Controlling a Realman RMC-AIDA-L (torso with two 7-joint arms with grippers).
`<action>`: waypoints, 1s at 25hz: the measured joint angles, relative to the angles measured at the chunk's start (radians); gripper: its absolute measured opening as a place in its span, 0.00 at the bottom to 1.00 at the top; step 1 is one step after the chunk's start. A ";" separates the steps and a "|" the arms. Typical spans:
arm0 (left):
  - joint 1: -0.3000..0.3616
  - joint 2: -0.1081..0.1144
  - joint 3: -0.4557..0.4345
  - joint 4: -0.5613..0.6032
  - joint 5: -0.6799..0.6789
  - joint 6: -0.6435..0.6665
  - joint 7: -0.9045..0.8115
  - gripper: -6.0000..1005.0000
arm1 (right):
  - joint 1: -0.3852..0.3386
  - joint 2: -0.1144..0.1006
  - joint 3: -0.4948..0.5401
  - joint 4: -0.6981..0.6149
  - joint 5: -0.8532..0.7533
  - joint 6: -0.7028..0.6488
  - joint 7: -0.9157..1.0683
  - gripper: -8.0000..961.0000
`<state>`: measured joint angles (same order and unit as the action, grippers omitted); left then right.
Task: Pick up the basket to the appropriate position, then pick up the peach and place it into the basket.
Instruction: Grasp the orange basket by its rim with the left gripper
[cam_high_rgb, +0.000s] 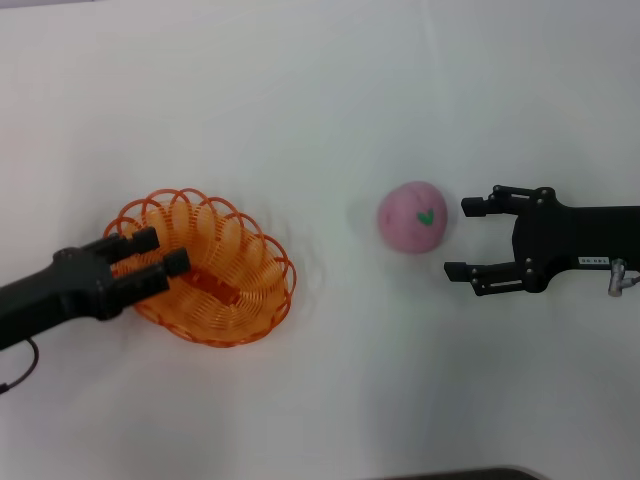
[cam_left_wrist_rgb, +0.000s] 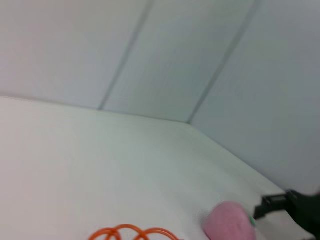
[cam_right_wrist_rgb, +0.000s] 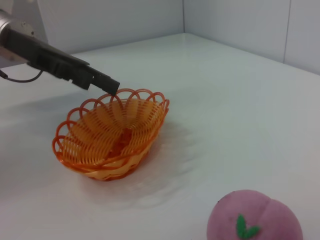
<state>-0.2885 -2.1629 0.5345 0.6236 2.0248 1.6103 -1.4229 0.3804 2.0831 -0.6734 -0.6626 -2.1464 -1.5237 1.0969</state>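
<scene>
The orange basket (cam_high_rgb: 262, 300) rests on the white table at the left. My left gripper (cam_high_rgb: 158, 253) hovers over its left rim with the fingers a little apart and nothing between them; in the right wrist view the left gripper (cam_right_wrist_rgb: 107, 84) sits just above the basket's (cam_right_wrist_rgb: 100, 170) scalloped rim. The pink peach (cam_high_rgb: 412, 216) with its green leaf mark lies to the right of the basket. My right gripper (cam_high_rgb: 460, 238) stands open just right of the peach, not touching it. The peach (cam_right_wrist_rgb: 255, 217) fills the near corner of the right wrist view.
The left wrist view catches only a strip of basket rim (cam_left_wrist_rgb: 132, 232), the peach (cam_left_wrist_rgb: 230, 222) and a right-gripper finger (cam_left_wrist_rgb: 272, 202). Pale walls stand behind the white table (cam_high_rgb: 320, 100).
</scene>
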 joint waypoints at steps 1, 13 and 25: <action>-0.003 0.000 -0.002 0.005 -0.002 -0.003 -0.025 0.69 | 0.000 0.000 0.000 0.000 0.000 0.000 0.000 0.95; -0.011 0.000 0.026 0.114 -0.055 -0.031 -0.117 0.78 | 0.000 0.000 0.000 0.000 -0.002 0.010 0.000 0.95; -0.020 -0.005 0.169 0.415 0.134 -0.151 -0.348 0.86 | 0.000 0.000 -0.004 0.000 -0.006 0.024 0.000 0.95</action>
<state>-0.3089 -2.1678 0.7033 1.0387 2.1586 1.4592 -1.7712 0.3804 2.0831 -0.6772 -0.6627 -2.1520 -1.4993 1.0969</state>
